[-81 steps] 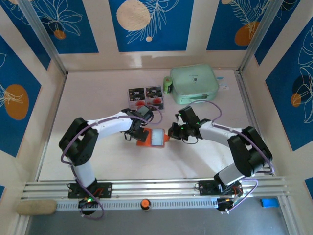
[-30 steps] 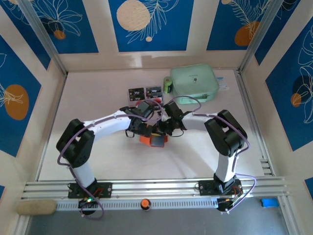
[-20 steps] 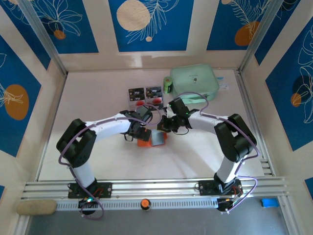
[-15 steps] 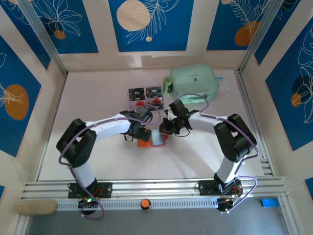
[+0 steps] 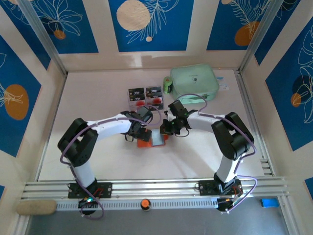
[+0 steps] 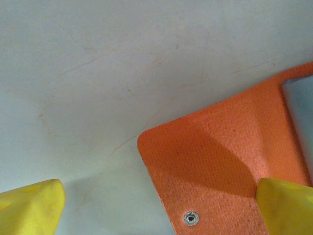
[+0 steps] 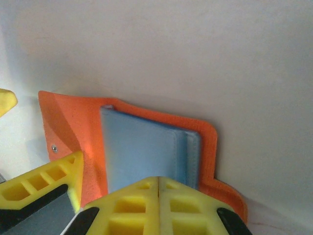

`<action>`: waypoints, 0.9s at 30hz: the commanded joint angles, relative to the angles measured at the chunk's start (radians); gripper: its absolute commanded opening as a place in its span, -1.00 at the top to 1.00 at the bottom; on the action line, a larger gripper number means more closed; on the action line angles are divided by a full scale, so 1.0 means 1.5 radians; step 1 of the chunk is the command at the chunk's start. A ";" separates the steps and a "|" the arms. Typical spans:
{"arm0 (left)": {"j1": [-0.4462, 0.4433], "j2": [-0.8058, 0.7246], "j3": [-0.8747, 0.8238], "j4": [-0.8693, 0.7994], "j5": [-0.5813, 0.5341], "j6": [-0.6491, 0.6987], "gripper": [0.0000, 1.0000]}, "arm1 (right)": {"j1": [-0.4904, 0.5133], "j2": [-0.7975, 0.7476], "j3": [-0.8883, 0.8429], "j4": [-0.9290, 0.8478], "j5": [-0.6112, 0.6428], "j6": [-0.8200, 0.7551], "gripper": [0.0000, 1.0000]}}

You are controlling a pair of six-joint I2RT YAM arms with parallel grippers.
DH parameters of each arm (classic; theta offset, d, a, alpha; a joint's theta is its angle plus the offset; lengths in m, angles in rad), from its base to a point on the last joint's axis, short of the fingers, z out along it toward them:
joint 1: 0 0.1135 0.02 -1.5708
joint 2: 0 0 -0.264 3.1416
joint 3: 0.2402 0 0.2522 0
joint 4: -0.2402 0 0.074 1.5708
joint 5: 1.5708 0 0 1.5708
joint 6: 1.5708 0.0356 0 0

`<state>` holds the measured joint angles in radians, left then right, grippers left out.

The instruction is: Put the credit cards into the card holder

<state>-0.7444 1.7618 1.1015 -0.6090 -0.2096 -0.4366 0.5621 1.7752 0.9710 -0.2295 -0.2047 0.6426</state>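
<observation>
my right hand (image 7: 159, 182), pinched shut and empty, has swung in over the open card holder (image 7: 146, 147); my left hand (image 6: 157, 208) stays wide over its orange flap. the credit cards (image 5: 145, 96) lie at the back of the desk (image 5: 98, 156), none loaded yet.

Card holder (image 7: 73, 122) lies open on table (image 7: 195, 58), grey pocket (image 7: 142, 152) facing up, snap (image 7: 53, 147) at its 9 o'clock edge. R gripper (image 7: 159, 188) at 6 o'clock, jaws pressed together, tips over pocket's near edge.
</observation>
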 commanded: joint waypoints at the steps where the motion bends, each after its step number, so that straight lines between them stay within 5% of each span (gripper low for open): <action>1: -0.002 0.012 0.020 -0.002 -0.001 0.016 -1.00 | -0.004 0.013 0.016 -0.022 0.007 -0.023 0.93; 27: -0.001 0.010 0.040 -0.012 -0.006 0.027 -1.00 | -0.017 0.033 0.052 -0.037 0.000 -0.042 0.90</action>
<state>-0.7444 1.7710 1.1271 -0.6094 -0.2100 -0.4099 0.5415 1.8019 1.0454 -0.2596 -0.2050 0.6010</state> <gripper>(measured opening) 0.998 0.056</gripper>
